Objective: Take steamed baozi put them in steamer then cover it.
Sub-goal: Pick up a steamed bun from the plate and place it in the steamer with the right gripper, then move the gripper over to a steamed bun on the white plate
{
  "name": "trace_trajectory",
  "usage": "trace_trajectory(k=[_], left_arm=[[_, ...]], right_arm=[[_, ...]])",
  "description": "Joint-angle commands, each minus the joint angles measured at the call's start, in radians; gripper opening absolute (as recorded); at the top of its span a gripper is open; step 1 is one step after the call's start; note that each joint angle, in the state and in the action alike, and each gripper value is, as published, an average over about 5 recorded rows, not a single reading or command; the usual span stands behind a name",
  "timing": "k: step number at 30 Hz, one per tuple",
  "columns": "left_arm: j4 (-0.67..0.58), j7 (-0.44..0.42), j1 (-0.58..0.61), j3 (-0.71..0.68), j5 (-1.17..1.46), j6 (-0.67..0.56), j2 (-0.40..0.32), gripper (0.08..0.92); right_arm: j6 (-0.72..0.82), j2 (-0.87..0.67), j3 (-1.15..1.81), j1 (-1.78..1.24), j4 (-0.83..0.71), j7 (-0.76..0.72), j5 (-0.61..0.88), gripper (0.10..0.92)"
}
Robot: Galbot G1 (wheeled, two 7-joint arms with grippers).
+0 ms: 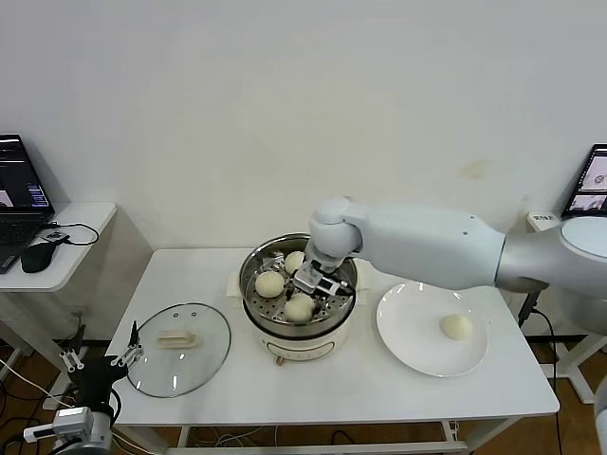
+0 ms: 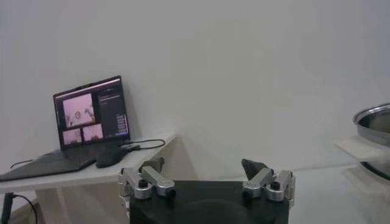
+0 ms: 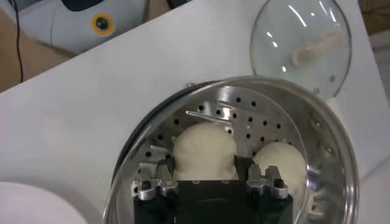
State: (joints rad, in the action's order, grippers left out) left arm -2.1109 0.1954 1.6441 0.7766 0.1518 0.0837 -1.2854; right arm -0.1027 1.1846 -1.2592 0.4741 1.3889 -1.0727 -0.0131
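Right tool (image 1: 317, 287) seemingly parted, left tool (image 1: 98, 358) spread, parked raised.

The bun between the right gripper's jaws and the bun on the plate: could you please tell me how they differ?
The bun in the steamer lies on the perforated steel floor beside other buns; the bun on the plate lies alone on the flat white plate. The first sits between the jaws of the right gripper; nothing is near the second. Both are smooth, round and cream-white.
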Motion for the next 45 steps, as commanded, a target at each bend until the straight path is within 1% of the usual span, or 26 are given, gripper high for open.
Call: trace_trajectory(k=[1, 4, 7, 11, 19, 24, 28, 32, 38, 45], left_arm=[[-0.002, 0.0, 0.002, 0.003, 0.001, 0.0, 0.0, 0.823], [-0.005, 0.0, 0.006, 0.004, 0.001, 0.0, -0.001, 0.823], [-0.009, 0.0, 0.006, 0.004, 0.0, 0.001, 0.001, 0.823], [-0.01, 0.0, 0.005, 0.004, -0.001, 0.001, 0.008, 0.823], [-0.012, -0.002, 0.001, 0.003, -0.001, 0.003, 0.026, 0.823], [-0.013, -0.003, -0.003, -0.008, -0.004, 0.005, 0.033, 0.823], [-0.011, -0.005, -0.004, -0.016, -0.01, 0.006, 0.036, 0.823], [-0.01, -0.006, -0.007, -0.019, -0.012, 0.009, 0.042, 0.823], [-0.013, -0.006, -0.009, -0.037, -0.026, 0.017, 0.039, 0.823], [-0.021, -0.009, 0.001, -0.038, -0.037, 0.024, 0.041, 0.823]], right_arm=[[-0.016, -0.004, -0.005, 0.013, 0.002, -0.007, -0.005, 0.676], [-0.015, -0.025, 0.014, 0.035, 0.001, -0.006, 0.002, 0.76], [-0.003, -0.064, 0.039, 0.069, 0.009, -0.002, 0.035, 0.81], [0.045, -0.146, 0.074, 0.115, 0.041, -0.011, 0.077, 0.822], [0.292, -0.365, 0.137, 0.122, 0.079, -0.023, 0.085, 0.823], [0.38, -0.515, 0.182, 0.062, 0.091, -0.042, 0.076, 0.823], [0.376, -0.636, 0.254, -0.044, 0.096, -0.058, 0.013, 0.823], [0.334, -0.7, 0.373, -0.208, 0.061, -0.067, -0.077, 0.823], [0.274, -0.706, 0.575, -0.471, -0.011, -0.073, -0.209, 0.823], [0.262, -0.663, 0.718, -0.628, -0.079, -0.074, -0.262, 0.823]])
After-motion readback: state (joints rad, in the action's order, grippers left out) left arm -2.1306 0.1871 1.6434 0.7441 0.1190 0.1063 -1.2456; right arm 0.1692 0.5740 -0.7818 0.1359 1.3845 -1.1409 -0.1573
